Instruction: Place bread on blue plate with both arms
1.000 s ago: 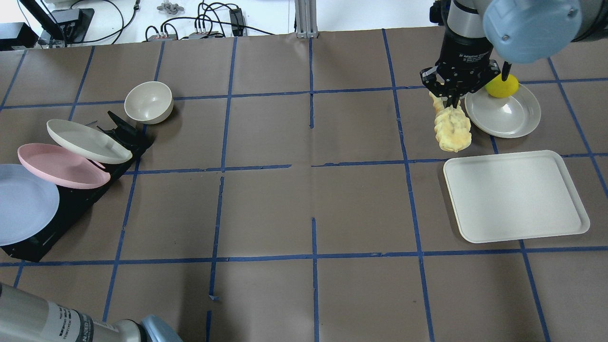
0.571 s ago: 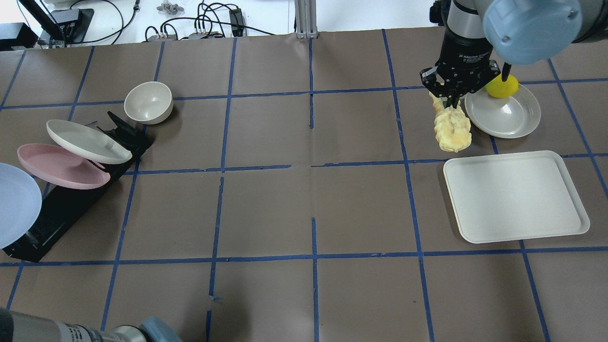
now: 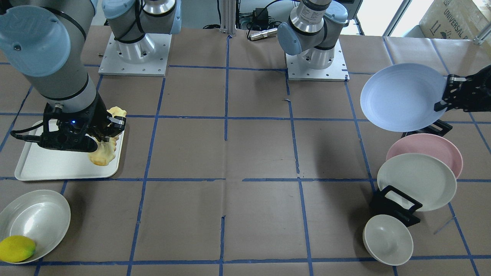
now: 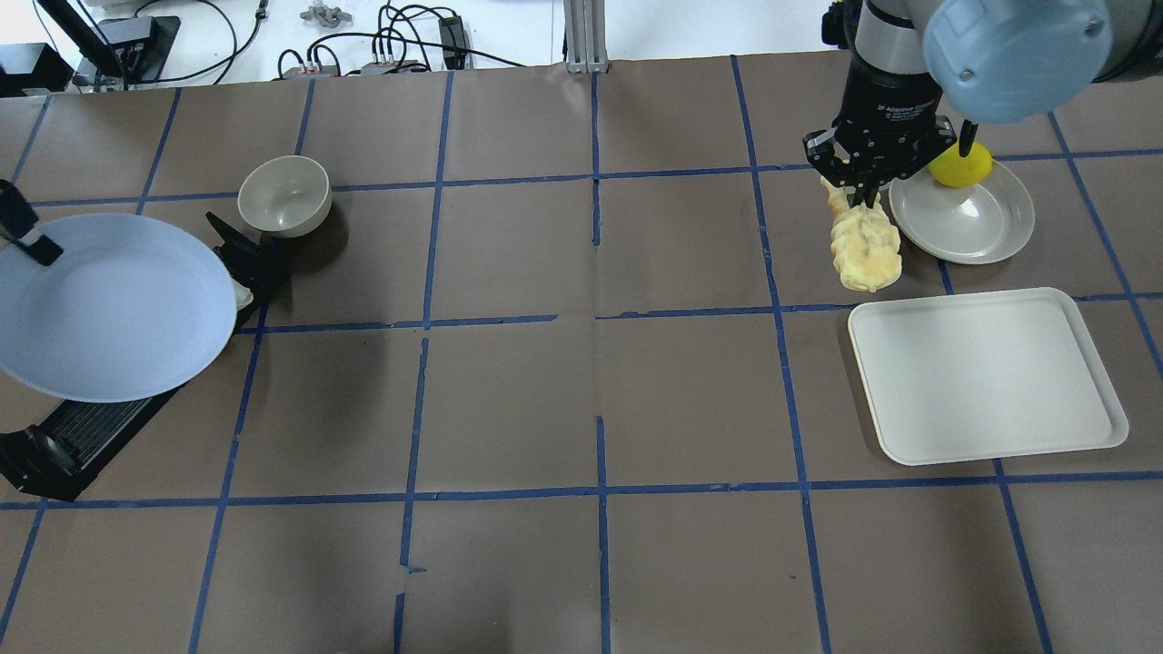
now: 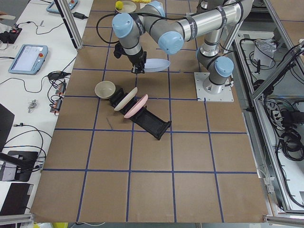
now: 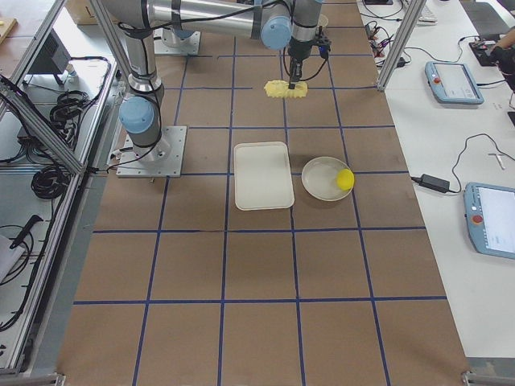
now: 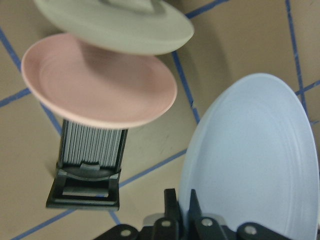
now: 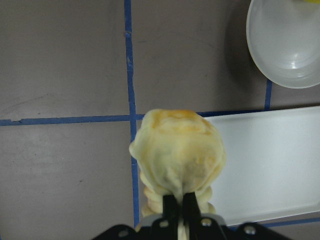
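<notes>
My left gripper [image 4: 36,247] is shut on the rim of the pale blue plate [image 4: 109,309] and holds it in the air above the black rack, tilted. The plate also shows in the front view [image 3: 402,97] with the left gripper [image 3: 445,95], and in the left wrist view [image 7: 250,160]. My right gripper [image 4: 863,186] is shut on the middle of the knobbly yellow bread [image 4: 865,243], which hangs above the table by the tray's far corner. The bread is in the middle of the right wrist view [image 8: 177,150] and shows in the front view [image 3: 102,153].
A pink plate [image 3: 433,147] and a cream plate [image 3: 416,188] lean in the black rack [image 3: 395,207], with a cream bowl [image 4: 283,195] beyond. A white tray [image 4: 986,377] lies at the right. A grey plate [image 4: 963,218] behind it holds a lemon [image 4: 960,165].
My left gripper has lifted the blue plate out of the rack and carried it up and to the right over the other plates. The right arm and bread have not moved.
</notes>
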`<state>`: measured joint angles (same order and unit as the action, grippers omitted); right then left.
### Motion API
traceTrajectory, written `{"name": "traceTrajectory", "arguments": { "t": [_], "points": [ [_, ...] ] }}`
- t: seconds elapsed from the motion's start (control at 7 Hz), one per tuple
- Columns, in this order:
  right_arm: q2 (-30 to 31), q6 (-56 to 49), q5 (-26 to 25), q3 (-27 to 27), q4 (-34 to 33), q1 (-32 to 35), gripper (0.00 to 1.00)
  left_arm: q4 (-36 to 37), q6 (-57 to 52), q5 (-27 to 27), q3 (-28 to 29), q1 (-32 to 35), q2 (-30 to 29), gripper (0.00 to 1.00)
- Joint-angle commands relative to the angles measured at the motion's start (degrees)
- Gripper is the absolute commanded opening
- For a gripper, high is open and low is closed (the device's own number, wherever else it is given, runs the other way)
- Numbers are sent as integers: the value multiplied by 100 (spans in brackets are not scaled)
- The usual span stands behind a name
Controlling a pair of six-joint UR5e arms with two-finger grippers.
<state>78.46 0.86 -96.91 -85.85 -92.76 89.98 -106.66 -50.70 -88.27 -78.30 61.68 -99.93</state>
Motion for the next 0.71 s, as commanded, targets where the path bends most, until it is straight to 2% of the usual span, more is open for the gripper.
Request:
{"name": "traceTrajectory", "arguments": {
  "t": [0.0, 0.14, 0.29, 0.43, 0.57],
  "points": [
    [-32, 281, 14, 16, -83, 212, 11, 31, 1077, 239, -10, 1226, -62, 4],
    [-41, 300, 14, 16, -75, 257, 11, 214, 1932, 371, -53, 1798, -88, 4],
    [-24, 344, 22, -10, -32, 257, 10, 668, 2246, 459, -45, 2169, -297, 4],
    [-41, 553, 440, -36, 82, 222, 10, 968, 2684, 930, -45, 2521, -612, 4],
    [-50, 581, 479, -54, 109, 222, 10, 1224, 2793, 996, -36, 2794, -920, 4]
  ]
}}
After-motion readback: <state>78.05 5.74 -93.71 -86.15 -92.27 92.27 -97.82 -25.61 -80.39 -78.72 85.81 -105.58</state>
